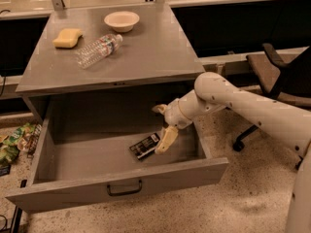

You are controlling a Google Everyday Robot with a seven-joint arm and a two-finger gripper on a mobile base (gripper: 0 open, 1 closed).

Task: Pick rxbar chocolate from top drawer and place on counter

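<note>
Top drawer [116, 182] stands open, rxbar chocolate [145, 145] flat on its floor right of centre; gripper [163, 124] reaches in from the right, fingers [166, 140] apart, nearer one just beside the bar's right end, likely positioning to straddle it before lifting to the counter [150, 52].

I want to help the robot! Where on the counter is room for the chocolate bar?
The counter is bare along its front, below the bottle, and right of the bowl. Back left is crowded, with the sponge too. The gripper hangs open in the drawer by the chocolate bar.
</note>
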